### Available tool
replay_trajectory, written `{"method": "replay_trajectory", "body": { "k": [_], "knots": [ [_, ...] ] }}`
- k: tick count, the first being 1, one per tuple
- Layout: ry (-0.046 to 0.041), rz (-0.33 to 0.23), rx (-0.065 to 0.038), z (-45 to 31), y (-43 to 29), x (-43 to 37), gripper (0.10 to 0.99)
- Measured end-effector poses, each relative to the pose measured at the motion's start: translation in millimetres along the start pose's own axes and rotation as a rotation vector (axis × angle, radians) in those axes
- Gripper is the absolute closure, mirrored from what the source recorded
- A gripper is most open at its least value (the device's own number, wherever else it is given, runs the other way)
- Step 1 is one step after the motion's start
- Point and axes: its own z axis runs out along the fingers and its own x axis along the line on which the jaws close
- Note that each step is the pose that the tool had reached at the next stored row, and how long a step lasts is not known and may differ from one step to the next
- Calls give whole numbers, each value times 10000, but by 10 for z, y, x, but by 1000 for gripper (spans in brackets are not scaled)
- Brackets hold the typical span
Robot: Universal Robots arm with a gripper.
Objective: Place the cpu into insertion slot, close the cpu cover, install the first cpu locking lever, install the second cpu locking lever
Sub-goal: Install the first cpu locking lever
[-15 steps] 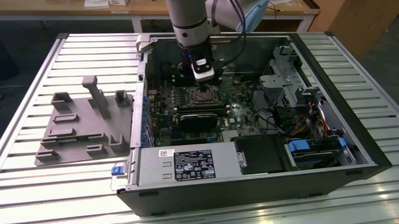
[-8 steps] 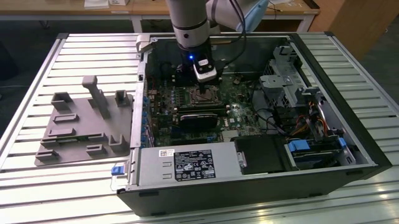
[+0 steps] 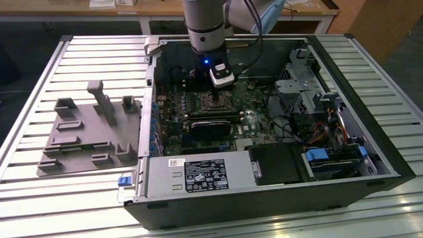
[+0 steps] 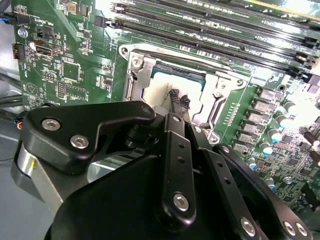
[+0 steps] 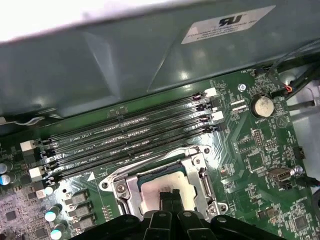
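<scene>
Where black linkages crowd both wrist views, the gripper ends in fingertips drawn together with nothing seen between them. The tips are at the cpu; whether they touch it cannot be told. The cpu cover lies flat, framing the chip. Locking levers: hard to make out. Beyond are the memory slots, then the case wall. The exterior view adds the insertion slot at upper centre, partly behind the arm, and a grey fixture tray at left.
</scene>
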Motion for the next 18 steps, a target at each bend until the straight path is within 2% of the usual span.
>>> {"method": "replay_trajectory", "body": {
  "k": [2,4,7,13,18],
  "knots": [
    [67,-113,27,6,4,-14,980],
    [90,-164,62,7,6,-18,980],
    [96,-179,108,-12,7,-24,980],
    [89,-202,244,-112,14,-45,980],
    [89,-208,288,-118,16,-52,980]
  ]
}}
